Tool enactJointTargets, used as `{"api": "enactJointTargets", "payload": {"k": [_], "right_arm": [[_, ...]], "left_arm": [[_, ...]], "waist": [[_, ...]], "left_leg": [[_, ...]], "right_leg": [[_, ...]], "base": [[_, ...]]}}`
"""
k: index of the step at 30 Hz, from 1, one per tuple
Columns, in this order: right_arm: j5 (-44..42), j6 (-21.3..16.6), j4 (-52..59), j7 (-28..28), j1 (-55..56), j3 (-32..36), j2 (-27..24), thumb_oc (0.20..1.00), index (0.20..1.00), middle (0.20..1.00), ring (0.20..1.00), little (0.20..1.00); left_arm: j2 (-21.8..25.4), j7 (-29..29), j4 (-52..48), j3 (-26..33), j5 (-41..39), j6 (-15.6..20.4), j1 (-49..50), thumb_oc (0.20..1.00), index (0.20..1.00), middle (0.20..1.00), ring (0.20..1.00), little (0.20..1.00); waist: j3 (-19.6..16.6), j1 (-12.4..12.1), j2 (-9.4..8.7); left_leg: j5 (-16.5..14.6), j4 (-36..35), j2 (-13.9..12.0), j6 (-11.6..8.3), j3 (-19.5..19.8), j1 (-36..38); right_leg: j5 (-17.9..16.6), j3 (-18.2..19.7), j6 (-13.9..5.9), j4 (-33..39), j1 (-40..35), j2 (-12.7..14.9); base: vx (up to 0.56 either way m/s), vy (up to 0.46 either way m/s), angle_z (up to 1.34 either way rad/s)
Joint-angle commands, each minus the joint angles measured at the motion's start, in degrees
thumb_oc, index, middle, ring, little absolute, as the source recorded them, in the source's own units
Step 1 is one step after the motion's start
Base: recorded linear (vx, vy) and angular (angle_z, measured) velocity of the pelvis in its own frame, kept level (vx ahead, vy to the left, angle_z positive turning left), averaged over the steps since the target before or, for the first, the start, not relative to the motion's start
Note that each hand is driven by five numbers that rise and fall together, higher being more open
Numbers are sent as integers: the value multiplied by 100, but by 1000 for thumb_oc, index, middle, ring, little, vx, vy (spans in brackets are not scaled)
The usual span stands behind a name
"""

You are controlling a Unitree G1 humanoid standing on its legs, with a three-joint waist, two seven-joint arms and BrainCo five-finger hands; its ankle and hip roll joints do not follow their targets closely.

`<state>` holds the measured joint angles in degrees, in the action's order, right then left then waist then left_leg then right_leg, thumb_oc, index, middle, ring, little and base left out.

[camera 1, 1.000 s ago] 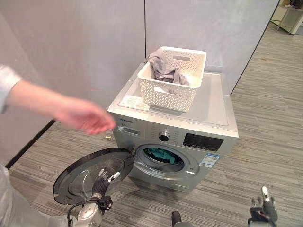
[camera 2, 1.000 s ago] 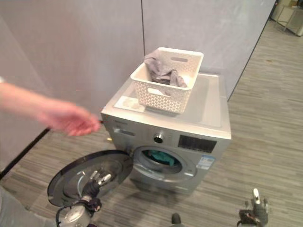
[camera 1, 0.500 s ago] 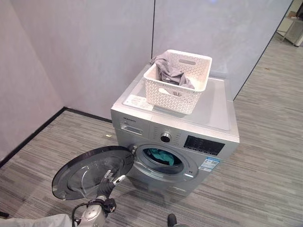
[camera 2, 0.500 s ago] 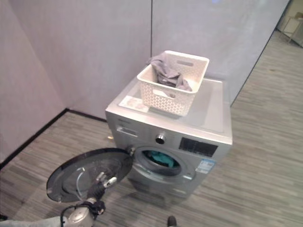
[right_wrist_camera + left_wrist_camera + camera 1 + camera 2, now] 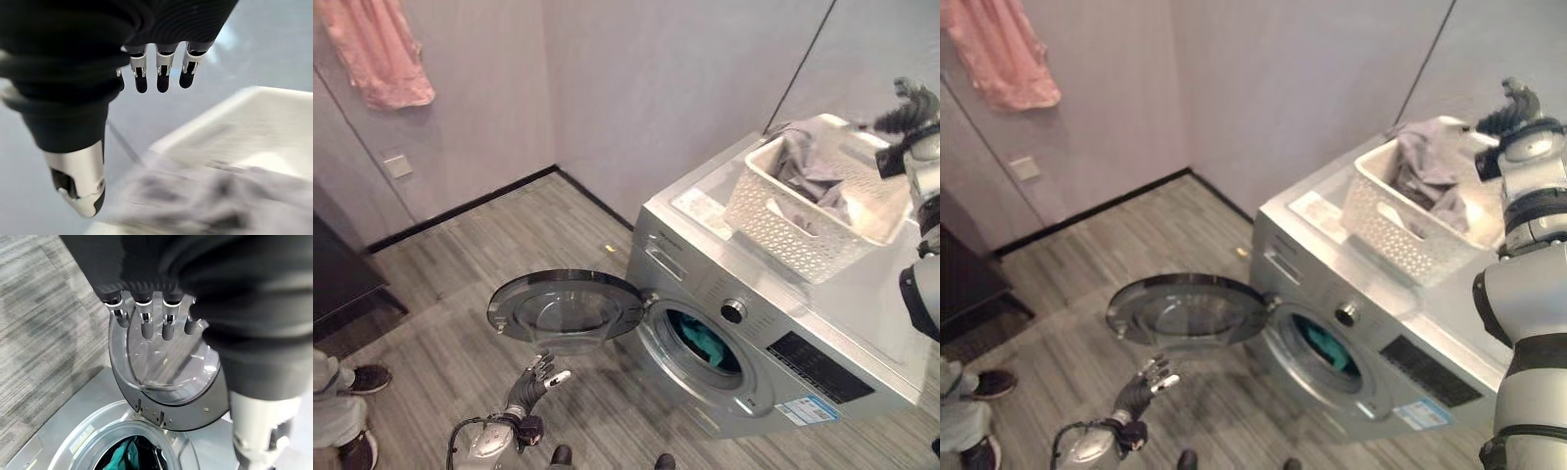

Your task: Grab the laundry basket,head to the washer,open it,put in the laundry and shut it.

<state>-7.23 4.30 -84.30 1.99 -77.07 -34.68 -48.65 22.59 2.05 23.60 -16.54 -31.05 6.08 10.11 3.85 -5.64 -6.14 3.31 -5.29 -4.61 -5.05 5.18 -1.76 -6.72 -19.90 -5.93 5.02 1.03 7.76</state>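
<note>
Grey laundry [image 5: 1427,174] in the white basket [image 5: 803,230] on the washer [image 5: 773,333] is judged soft, light, floppy; best bunched at its 12 o'clock heap. Right hand [image 5: 1506,111] is held above the basket, fingers [image 5: 164,73] relaxed, nothing held. Left hand [image 5: 534,377] is held at the open door's [image 5: 568,305] 6 o'clock, fingers spread.

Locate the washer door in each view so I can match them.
Left eye view: open washer door, left of centre, above the left hand.
Right eye view: same door, left of centre.
Left wrist view: door past the fingers.
Right wrist view: not in it.
Shared landmark: teal laundry in the drum.
</note>
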Motion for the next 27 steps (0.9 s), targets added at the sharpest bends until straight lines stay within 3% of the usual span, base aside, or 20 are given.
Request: {"api": "enactJointTargets", "payload": {"k": [1, 13, 18, 22, 23, 24, 27], "right_arm": [[572, -43, -238, 114, -543, -487, -611, 1000, 1000, 1000, 1000, 1000], [642, -48, -225, 120, -50, -248, -953, 1000, 1000, 1000, 1000, 1000], [473, -88, -259, 162, -241, -310, -1085, 1000, 1000, 1000, 1000, 1000], [472, -88, -261, 162, -247, -315, -1085, 1000, 1000, 1000, 1000, 1000], [147, -139, -168, 261, -717, -458, -1259, 1000, 1000, 1000, 1000, 1000], [269, -138, -237, 184, -941, -778, -1238, 1000, 1000, 1000, 1000, 1000], [364, -107, -327, 147, -859, -800, -1358, 1000, 1000, 1000, 1000, 1000]], "left_arm": [[259, 237, -516, -78, 71, 70, -202, 1000, 1000, 1000, 1000, 1000], [235, 309, -664, -58, 9, 30, -29, 1000, 1000, 1000, 1000, 1000], [244, 301, -691, 12, -70, 115, 15, 1000, 1000, 1000, 1000, 1000], [241, 301, -690, 12, -70, 115, 13, 1000, 1000, 1000, 1000, 1000], [292, 249, -603, 24, -73, 140, -33, 1000, 1000, 1000, 1000, 1000], [302, 293, -679, -20, -61, 117, -50, 1000, 1000, 1000, 1000, 1000], [335, 279, -794, -60, -93, 173, -134, 1000, 1000, 1000, 1000, 1000]], "waist": [[163, 36, -185], [270, -90, -4], [420, -412, 159], [421, -409, 162], [419, -485, 141], [435, -555, 184], [523, -670, 246]], "left_leg": [[-383, 29, -311, 11, -109, 29], [-269, 29, -415, -76, 16, -57], [-125, 29, -470, -195, 208, -233], [-124, 29, -471, -196, 211, -234], [-129, 29, -567, -336, 274, -273], [-90, 29, -614, -390, 405, -234], [124, 29, -644, -479, 572, -356]], "right_leg": [[593, -19, -63, -2, -153, -26], [773, -140, 38, -2, -167, -169], [932, -346, 121, -2, -155, -231], [932, -349, 122, -2, -155, -232], [1145, -368, 177, -2, -210, -324], [1235, -465, 250, -2, -330, -407], [1328, -631, 337, -2, -336, -479]], "base": [[25, -78, 42], [26, -64, 6], [49, -106, 12], [40, -57, 17], [245, -281, 19], [282, -359, 42], [78, -179, 43]]}}
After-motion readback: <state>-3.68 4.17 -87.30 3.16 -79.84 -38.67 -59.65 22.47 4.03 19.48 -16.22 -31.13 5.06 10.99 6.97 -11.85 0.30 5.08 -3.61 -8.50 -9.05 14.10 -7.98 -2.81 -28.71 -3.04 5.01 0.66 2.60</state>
